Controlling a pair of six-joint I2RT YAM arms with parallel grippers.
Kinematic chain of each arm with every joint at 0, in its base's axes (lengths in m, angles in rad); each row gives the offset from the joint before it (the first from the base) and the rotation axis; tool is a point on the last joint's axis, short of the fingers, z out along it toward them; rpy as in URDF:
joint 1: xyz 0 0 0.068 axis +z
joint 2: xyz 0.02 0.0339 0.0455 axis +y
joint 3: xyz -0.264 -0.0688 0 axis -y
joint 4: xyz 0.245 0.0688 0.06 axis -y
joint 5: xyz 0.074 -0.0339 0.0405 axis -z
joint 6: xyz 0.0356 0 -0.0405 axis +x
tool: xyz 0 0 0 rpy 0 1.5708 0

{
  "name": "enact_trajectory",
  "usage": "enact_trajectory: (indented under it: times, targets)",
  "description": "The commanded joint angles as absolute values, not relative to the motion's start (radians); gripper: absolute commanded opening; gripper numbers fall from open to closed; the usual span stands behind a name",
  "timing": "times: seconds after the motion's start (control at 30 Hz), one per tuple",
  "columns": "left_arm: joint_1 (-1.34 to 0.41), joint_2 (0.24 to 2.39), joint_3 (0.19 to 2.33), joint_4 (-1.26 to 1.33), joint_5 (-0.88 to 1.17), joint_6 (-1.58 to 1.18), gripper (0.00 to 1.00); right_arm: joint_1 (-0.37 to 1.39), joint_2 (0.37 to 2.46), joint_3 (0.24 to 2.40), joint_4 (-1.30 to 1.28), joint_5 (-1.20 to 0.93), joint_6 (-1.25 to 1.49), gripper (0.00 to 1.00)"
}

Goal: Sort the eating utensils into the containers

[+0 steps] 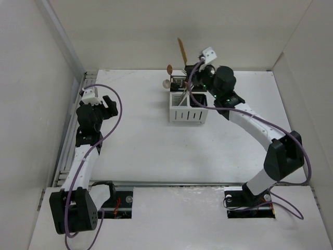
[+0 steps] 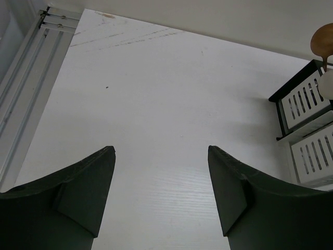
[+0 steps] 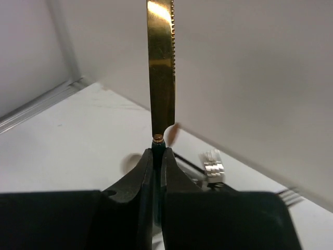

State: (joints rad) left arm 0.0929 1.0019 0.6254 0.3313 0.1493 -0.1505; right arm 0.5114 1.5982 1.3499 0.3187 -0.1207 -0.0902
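The caddy (image 1: 186, 113) stands at the back middle of the table, white compartments in front and black ones behind. A copper-brown spoon (image 1: 169, 69), a white-bowled spoon (image 1: 166, 83) and pale chopsticks (image 1: 183, 97) stand in it. My right gripper (image 1: 190, 68) is above the caddy's back, shut on the dark handle of a copper-brown knife (image 1: 181, 50) whose serrated blade (image 3: 161, 62) points up. Silver fork tines (image 3: 213, 167) show just behind the fingers. My left gripper (image 1: 107, 102) is open and empty over bare table at the left. The caddy's slotted side (image 2: 306, 99) shows at the right of its view.
White enclosure walls rise at the back and both sides. A metal rail (image 1: 73, 125) runs along the table's left edge, beside the left arm. The right arm reaches diagonally across the right half of the table toward the caddy.
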Motion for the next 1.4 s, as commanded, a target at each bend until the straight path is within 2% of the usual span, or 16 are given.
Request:
enact_trajectory:
  times: [0.0, 0.37, 0.63, 0.93, 1.0, 1.03, 1.1, 1.13, 1.23, 1.37]
  targets:
    - [0.097, 1.041, 0.699, 0.374, 0.156, -0.133, 0.69, 0.404, 1.643, 1.218, 0.616, -0.195, -0.031, 0.0]
    - [0.097, 1.212, 0.793, 0.426, 0.195, -0.133, 0.69, 0.342, 1.687, 1.083, 0.669, -0.206, 0.044, 0.0]
    - [0.097, 1.232, 0.802, 0.437, 0.204, -0.133, 0.69, 0.342, 1.696, 0.991, 0.669, -0.227, 0.055, 0.0]
    - [0.097, 1.213, 0.784, 0.437, 0.204, -0.124, 0.69, 0.342, 1.717, 1.002, 0.669, -0.25, 0.037, 0.0]
    - [0.097, 1.213, 0.775, 0.437, 0.204, -0.124, 0.69, 0.342, 1.717, 0.988, 0.669, -0.261, 0.037, 0.06]
    - [0.097, 1.203, 0.775, 0.437, 0.204, -0.124, 0.69, 0.342, 1.707, 0.988, 0.669, -0.261, 0.037, 0.17]
    - [0.097, 1.203, 0.766, 0.437, 0.204, -0.124, 0.69, 0.342, 1.694, 0.957, 0.669, -0.273, 0.037, 0.32]
    - [0.097, 1.192, 0.765, 0.437, 0.204, -0.124, 0.69, 0.342, 1.678, 0.957, 0.669, -0.273, 0.037, 0.44]
    - [0.097, 1.192, 0.755, 0.437, 0.204, -0.124, 0.69, 0.342, 1.643, 0.927, 0.669, -0.273, 0.037, 0.52]
    - [0.097, 1.172, 0.744, 0.446, 0.213, -0.124, 0.69, 0.342, 1.592, 0.904, 0.669, -0.262, 0.037, 0.55]
